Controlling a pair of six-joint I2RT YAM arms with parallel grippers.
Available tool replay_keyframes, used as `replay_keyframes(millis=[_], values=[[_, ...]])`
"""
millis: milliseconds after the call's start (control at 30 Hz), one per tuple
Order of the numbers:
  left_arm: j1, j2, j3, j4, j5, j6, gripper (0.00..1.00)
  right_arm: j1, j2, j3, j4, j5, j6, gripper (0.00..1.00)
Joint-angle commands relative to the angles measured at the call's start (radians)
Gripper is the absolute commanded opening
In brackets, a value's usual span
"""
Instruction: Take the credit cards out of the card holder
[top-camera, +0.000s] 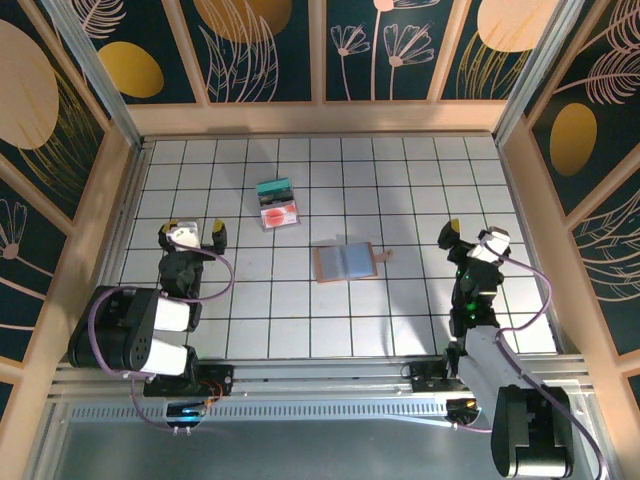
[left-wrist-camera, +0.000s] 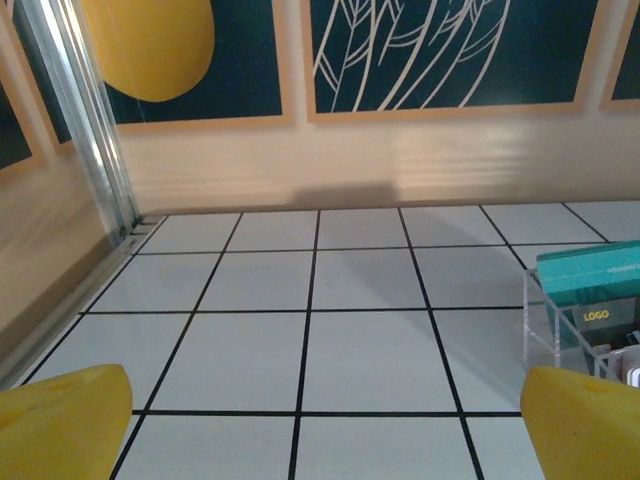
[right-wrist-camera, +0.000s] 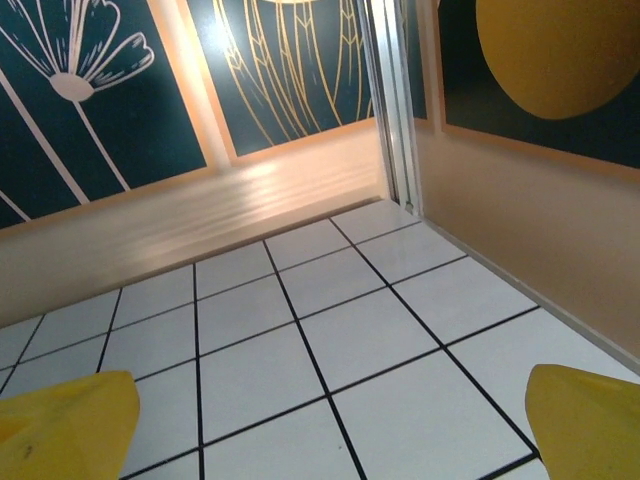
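Open at the centre of the worktop (top-camera: 250, 320), the card holder (top-camera: 346, 262) looks light, thin and floppy; pin an outer edge. Left end effector (top-camera: 191, 235) and right end effector (top-camera: 472, 238) are spread, empty.

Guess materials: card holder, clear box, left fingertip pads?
card holder: probably leather or faux leather, matte; tan border, grey-blue inside, lying open and flat.
clear box: rigid transparent plastic, likely acrylic; see-through walls, bright edges.
left fingertip pads: yellow, matte, looks like rubber or soft plastic; can't tell which.
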Motion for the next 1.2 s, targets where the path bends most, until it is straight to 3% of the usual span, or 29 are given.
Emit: replay_keyframes(millis=[0,67,167,833,933,1100,1167], values=[[0.019,0.08,0.054,0.054,-0.017,-0.048,0.99,-0.019,0.033,-0.019,0.116,-0.03,0.03,0.99],[0.021,0.063,0.118,-0.112,-0.065,-0.069,0.99,-0.024,0.056,-0.023,0.14,-0.042,0.03,0.99],[0.021,0.07,0.113,-0.093,-0.158,-0.105,0.99,-0.033,0.099,-0.034,0.199,-0.066,0.02,0.99],[0.021,0.066,0.109,-0.086,-0.159,-0.103,0.99,-0.091,0.675,0.005,0.733,-0.245,-0.027,0.99],[0.021,0.067,0.109,-0.087,-0.158,-0.103,0.99,-0.113,0.767,0.021,0.788,-0.321,-0.014,0.99],[0.021,0.067,0.109,-0.087,-0.158,-0.102,0.99,-0.117,0.759,0.14,0.559,-0.528,-0.095,0.99],[0.021,0.066,0.109,-0.087,-0.159,-0.102,0.99,-0.095,0.76,0.143,0.552,-0.517,-0.11,0.99]])
